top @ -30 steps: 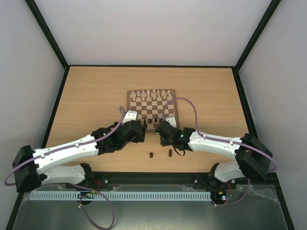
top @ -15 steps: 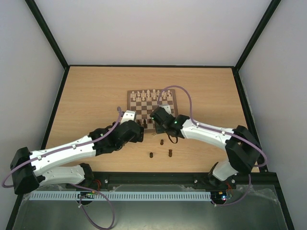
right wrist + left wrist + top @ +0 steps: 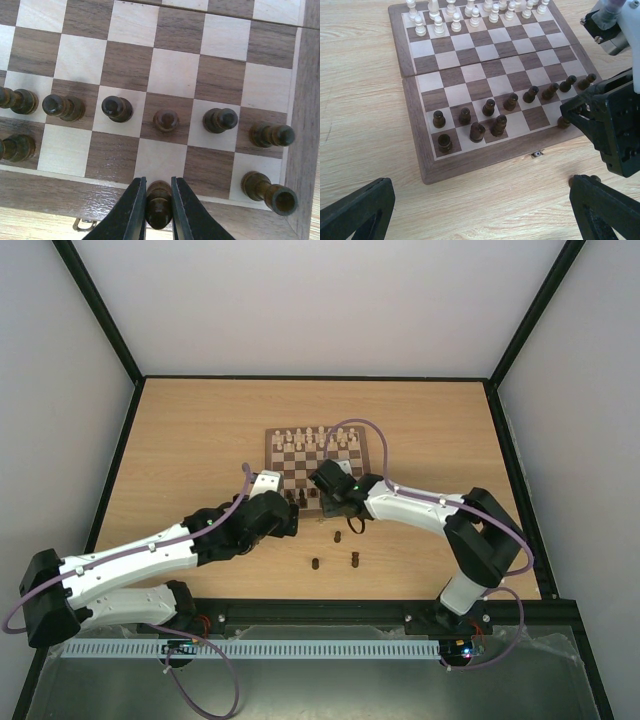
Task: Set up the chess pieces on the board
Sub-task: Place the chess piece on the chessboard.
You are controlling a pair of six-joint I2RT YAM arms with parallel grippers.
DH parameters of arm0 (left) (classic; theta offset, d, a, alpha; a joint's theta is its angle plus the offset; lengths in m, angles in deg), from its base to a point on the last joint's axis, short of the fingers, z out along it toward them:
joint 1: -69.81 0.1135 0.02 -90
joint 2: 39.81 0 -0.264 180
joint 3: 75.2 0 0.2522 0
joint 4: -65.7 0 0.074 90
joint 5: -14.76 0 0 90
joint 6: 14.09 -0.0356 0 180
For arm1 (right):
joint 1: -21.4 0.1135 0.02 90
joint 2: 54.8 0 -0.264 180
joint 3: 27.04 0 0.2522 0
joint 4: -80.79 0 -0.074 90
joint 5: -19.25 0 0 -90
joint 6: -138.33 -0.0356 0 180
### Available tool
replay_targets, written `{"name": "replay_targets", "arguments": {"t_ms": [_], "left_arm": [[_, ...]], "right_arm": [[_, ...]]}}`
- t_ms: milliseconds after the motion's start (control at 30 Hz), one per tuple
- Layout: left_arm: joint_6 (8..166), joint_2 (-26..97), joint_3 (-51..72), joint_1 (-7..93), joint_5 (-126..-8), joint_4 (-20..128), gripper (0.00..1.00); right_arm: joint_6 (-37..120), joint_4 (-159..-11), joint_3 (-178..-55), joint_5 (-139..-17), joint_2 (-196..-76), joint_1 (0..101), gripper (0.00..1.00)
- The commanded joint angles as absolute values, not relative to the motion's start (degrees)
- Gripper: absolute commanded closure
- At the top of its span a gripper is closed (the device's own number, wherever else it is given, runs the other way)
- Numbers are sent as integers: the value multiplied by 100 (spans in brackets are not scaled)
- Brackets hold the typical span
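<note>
Three dark brown chess pieces [image 3: 337, 537] stand upright on the counter [image 3: 200, 440] near the board [image 3: 300, 462]. Left wrist: left gripper [image 3: 480, 187] spread wide, empty. Right wrist: right gripper [image 3: 158, 186] clenches one rounded dark piece [image 3: 159, 210], seemingly upright, over the board's near border.

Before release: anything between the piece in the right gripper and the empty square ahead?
Nothing visible. The right gripper holds the dark piece over the near border of the board; the light square ahead is bare.
</note>
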State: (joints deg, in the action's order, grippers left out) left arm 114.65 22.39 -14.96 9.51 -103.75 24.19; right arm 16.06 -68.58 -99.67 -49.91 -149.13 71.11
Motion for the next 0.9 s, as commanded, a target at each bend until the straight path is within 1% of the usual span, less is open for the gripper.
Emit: {"name": "replay_targets", "arguments": {"t_ms": [0, 867], "left_arm": [[11378, 2189, -1603, 998, -10398, 2440, 1], [11344, 2194, -1642, 1023, -10362, 2491, 1]], "right_arm": [[1670, -6695, -10207, -5032, -15095, 7062, 87], [1687, -6891, -10187, -5009, -15336, 6932, 85]]}}
